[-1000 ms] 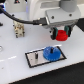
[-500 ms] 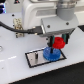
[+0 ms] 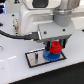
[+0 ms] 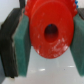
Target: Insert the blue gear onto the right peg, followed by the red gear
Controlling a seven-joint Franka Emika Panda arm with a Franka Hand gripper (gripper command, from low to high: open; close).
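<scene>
the pincer (image 3: pixel 56 47) hangs low over the white desk (image 3: pixel 15 72), clamped on the red gear (image 3: pixel 56 48). in the wrist view the red gear (image 4: pixel 50 31) fills most of the picture, its central hole facing the camera, and a green-padded finger (image 4: pixel 22 47) presses against each side of it, so the pincer is closed onto the gear as far as the gear allows.

in the exterior view the blue gear (image 3: pixel 52 56) lies flat at the end of the black-bordered white plate (image 3: pixel 34 59) nearer the exterior view's right, directly below the red gear. the red gear sits just above the blue one; whether the two are touching cannot be told from these pictures. the right peg is not visible, hidden by the gears and the pincer.

the plate lies flat on the desk, its bare white part stretching toward the exterior view's left. the arm's white body (image 3: pixel 42 20) fills the upper part of the exterior view, with a dark cable (image 3: pixel 12 35) curving in from the exterior view's left.
</scene>
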